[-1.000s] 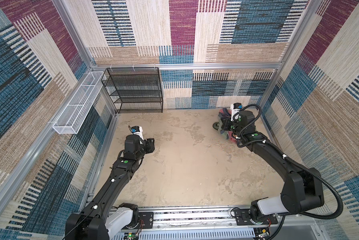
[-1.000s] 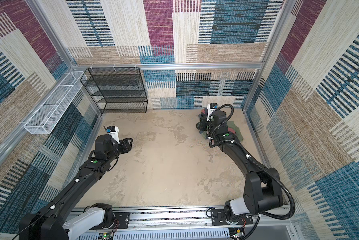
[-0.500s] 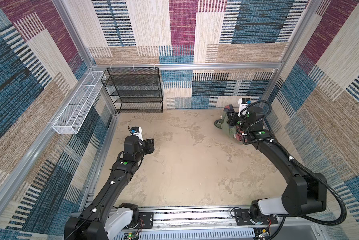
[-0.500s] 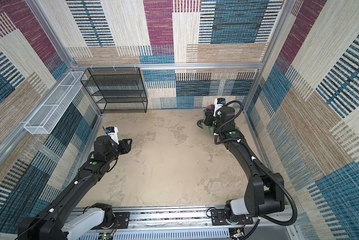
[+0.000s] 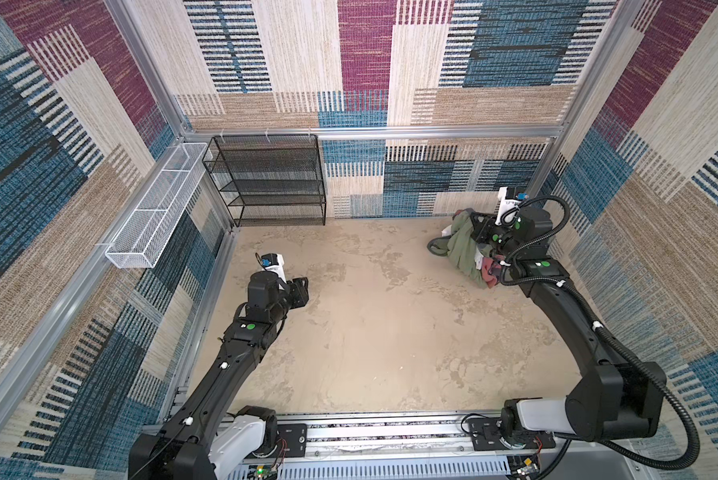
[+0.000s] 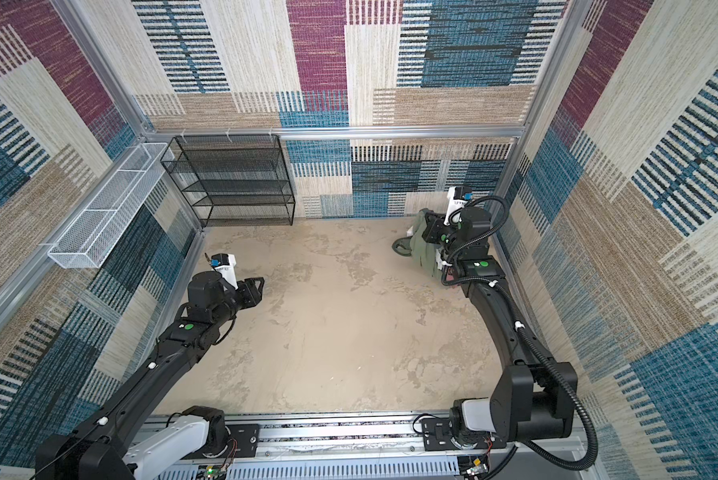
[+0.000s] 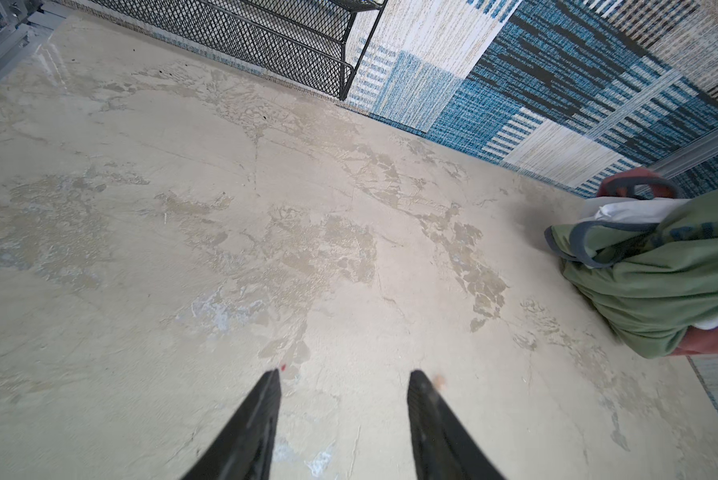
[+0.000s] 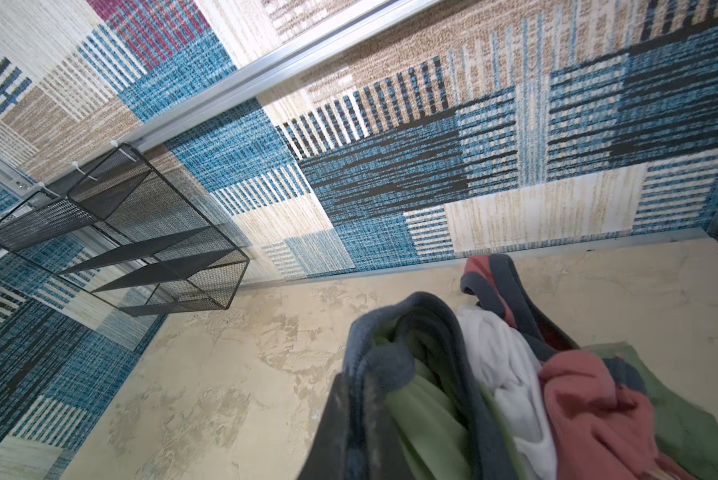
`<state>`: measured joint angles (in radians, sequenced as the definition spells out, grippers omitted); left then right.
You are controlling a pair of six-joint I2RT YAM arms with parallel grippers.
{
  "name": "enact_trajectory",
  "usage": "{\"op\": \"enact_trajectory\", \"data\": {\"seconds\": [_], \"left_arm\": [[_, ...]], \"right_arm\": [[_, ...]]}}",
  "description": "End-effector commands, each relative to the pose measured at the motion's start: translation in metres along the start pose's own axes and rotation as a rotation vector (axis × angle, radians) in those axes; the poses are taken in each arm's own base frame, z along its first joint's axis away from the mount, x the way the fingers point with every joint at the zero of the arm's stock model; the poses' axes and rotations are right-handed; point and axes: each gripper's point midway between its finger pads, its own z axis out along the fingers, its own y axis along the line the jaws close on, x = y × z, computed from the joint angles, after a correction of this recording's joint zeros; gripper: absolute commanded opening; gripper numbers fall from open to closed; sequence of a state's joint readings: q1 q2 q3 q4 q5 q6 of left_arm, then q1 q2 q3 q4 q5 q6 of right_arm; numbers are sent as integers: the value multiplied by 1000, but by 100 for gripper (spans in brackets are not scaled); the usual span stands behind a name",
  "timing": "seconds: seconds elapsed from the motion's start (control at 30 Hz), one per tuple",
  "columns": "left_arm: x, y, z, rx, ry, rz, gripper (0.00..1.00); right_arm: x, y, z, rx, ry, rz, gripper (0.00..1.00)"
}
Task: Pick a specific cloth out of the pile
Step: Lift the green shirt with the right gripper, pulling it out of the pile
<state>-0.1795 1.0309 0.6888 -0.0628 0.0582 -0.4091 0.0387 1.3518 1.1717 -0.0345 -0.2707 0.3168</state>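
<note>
the right hand (image 8: 374, 399) is clamped on the grey-blue trim of the green cloth (image 5: 462, 249), in the pile (image 5: 488, 266) at the far right corner of the counter (image 5: 370, 332). the white (image 8: 502, 365) and red garments (image 8: 581, 399) sit tangled in its folds; lifting may well drag them along. the left hand (image 7: 343, 378) hangs half open and empty, well apart.

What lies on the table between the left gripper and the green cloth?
Nothing: in the left wrist view only bare, stained table stretches from the open left gripper to the green cloth. Both top views agree.
</note>
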Motion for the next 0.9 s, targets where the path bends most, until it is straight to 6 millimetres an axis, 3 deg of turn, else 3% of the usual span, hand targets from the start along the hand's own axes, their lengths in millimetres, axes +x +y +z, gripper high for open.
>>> {"op": "enact_trajectory", "data": {"seconds": [0.0,0.23,0.87], "left_arm": [[-6,-2,-1,9,-25,-20,53],[-8,-2,-4,5,-33,-16,53],[-14,-5,-8,11,-52,-15,53]], "right_arm": [[-25,11,-7,-47,-74,-12,0],[-46,14,-19,-50,-127,-19,0],[-101,45,-57,-85,-256,-65,0]]}}
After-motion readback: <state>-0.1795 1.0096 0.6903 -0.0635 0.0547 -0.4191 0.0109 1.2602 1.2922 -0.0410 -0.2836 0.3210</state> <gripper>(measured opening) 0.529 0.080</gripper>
